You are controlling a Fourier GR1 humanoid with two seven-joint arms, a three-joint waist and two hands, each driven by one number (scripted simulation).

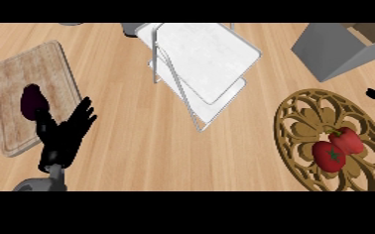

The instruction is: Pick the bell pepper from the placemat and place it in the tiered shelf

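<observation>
Table (132, 144): we record a light wooden top with fine lengthwise grain, carrying every item below.

Placemat (296, 129): a round, tan wooden mat cut through in an openwork floral pattern, lying flat at the right side and running past the view's edge. On it we find the bell pepper (337, 147), red and glossy, lobed, with a small dark green stem; it lies near the mat's middle.

Tiered shelf (205, 67): a frame of thin grey metal wire holding flat white trays with rounded corners, stacked one over the other, standing at the top centre. We see nothing on its trays.

Cutting board (40, 74): a worn, pale wooden rectangular board with a raised rim, at the left. A dark purple, rounded object (31, 101) sits on it; we cannot tell what it is.

Grey box (333, 49): a plain, angular grey block at the upper right.

Left hand (64, 136): black, at the lower left beside the board, its fingers straight and spread, holding nothing, well apart from the pepper.
</observation>
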